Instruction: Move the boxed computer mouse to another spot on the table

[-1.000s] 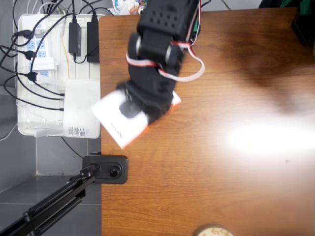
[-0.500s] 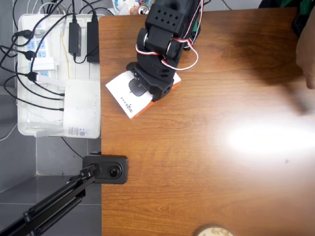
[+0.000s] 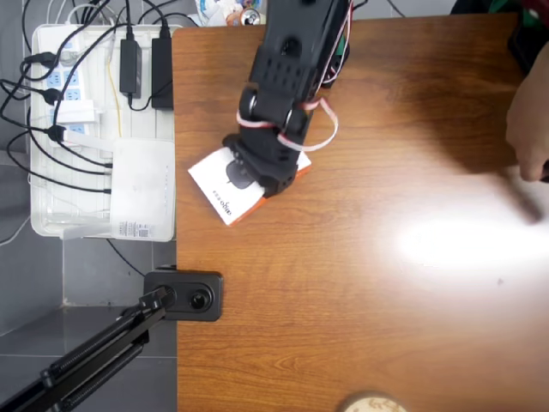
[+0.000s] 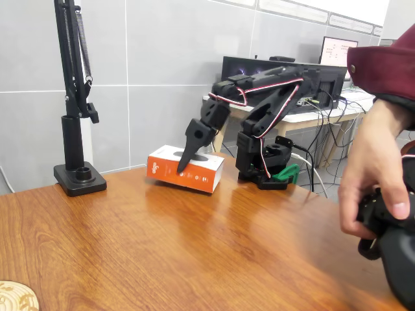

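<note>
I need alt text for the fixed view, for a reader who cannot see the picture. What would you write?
A black robot arm reaches down over the boxed computer mouse, its gripper at the box's top, on the brown wooden table. A black lamp stand stands at the left; a person's hand shows at the right edge.

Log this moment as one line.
gripper: over boxed computer mouse, closed on it | box: tilted, just off table, near clamp stand
</note>
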